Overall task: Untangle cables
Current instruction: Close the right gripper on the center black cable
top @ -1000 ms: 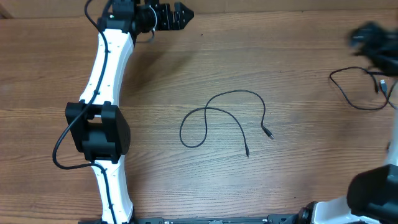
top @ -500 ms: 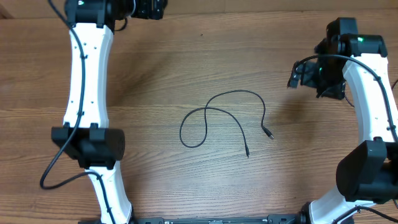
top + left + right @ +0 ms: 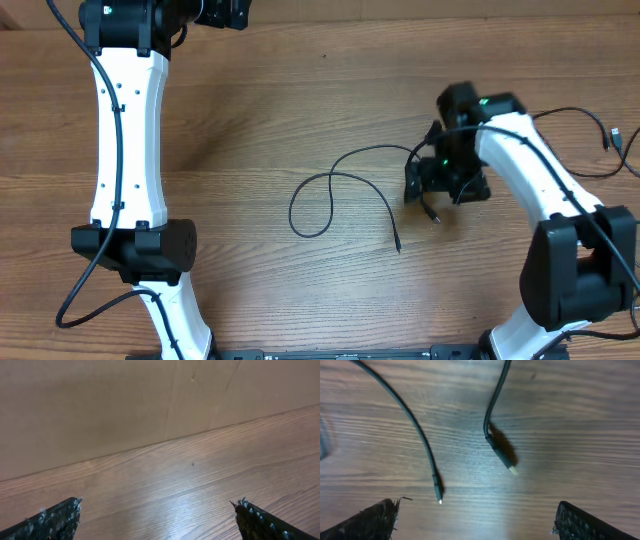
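Looped cable (image 3: 330,195) at centre of table (image 3: 260,120); right gripper (image 3: 422,192) over its right plug end; second cable (image 3: 598,176) near right edge.

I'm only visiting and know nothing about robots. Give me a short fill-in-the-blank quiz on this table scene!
1. The right gripper has its jaws ___.
2. The plug ends showing beneath it number ___.
3. The cable mid-table crosses itself, forming a ___.
4. The left gripper holds ___.
Missing words: open; two; loop; nothing.
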`<move>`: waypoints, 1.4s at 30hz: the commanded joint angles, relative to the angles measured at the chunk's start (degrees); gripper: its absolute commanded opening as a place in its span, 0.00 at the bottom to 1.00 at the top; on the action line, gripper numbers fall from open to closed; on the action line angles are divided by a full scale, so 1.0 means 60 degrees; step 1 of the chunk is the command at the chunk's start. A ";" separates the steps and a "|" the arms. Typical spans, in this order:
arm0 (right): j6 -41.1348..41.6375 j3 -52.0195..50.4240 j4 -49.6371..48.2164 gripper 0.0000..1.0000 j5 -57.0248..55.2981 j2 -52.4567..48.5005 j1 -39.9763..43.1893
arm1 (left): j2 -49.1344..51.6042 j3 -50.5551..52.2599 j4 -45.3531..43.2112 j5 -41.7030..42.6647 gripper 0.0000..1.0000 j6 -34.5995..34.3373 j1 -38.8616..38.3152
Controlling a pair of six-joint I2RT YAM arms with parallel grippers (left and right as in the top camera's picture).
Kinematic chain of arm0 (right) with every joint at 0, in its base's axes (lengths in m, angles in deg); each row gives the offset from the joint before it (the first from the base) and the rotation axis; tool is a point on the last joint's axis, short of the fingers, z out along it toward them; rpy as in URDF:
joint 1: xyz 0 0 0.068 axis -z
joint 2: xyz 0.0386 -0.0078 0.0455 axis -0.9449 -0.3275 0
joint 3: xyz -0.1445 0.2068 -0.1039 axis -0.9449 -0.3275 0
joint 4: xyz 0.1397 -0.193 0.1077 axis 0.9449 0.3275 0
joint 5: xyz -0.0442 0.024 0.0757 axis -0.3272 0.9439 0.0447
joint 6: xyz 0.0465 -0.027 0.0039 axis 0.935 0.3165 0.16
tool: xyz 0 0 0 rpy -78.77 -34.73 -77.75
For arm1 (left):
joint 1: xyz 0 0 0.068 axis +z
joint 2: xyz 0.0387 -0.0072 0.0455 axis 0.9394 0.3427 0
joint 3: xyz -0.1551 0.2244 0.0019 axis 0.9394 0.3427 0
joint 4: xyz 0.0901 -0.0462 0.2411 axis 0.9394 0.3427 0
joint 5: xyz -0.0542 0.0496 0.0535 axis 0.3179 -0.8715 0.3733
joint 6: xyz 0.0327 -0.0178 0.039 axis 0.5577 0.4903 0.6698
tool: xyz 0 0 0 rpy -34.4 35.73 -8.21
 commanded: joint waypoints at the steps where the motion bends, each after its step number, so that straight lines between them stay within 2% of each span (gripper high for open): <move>1: 0.0459 -0.0896 -0.0663 1.00 -0.0240 -0.0004 -0.0033 | -0.0164 -0.0160 0.0138 -0.0419 1.00 0.0302 -0.0018; 8: 0.0452 -0.2248 -0.2175 1.00 -0.1020 -0.0004 -0.0033 | -0.0164 -0.0157 0.0175 -0.0882 0.99 0.0441 -0.0022; 18: 0.0452 -0.2335 -0.3031 1.00 -0.1217 -0.0138 -0.0033 | -0.0164 -0.0157 0.0189 -0.0882 1.00 0.0441 -0.0004; 25: 0.0448 -0.2335 -0.3639 1.00 -0.1315 -0.0827 -0.0033 | -0.0164 -0.0157 0.0211 -0.0882 1.00 0.0441 -0.0004; 27: 0.0448 -0.2335 -0.3636 0.96 -0.1315 -0.1013 -0.0033 | -0.0164 -0.0157 0.0219 -0.0882 1.00 0.0441 -0.0007; 33: 0.0448 -0.2335 -0.3595 0.65 -0.1315 -0.1249 -0.0033 | -0.0164 -0.0157 0.0291 -0.0882 1.00 0.0437 -0.0004; 36: 0.0448 -0.2335 -0.3595 0.31 -0.1311 -0.1249 -0.0033 | -0.0164 -0.0157 0.0291 -0.0882 1.00 0.0441 -0.0004; 38: 0.0452 -0.2331 -0.3592 0.15 -0.1308 -0.1249 -0.0033 | -0.0164 -0.0157 0.0295 -0.0878 0.99 0.0437 -0.0004; 40: 0.0455 -0.2335 -0.3592 0.04 -0.1297 -0.1249 -0.0033 | -0.0164 -0.0157 0.0291 -0.0882 1.00 0.0441 -0.0004; 42: 0.0452 -0.2331 -0.3599 0.04 -0.1184 -0.1249 -0.0033 | -0.0164 -0.0157 0.0291 -0.0882 1.00 0.0437 -0.0004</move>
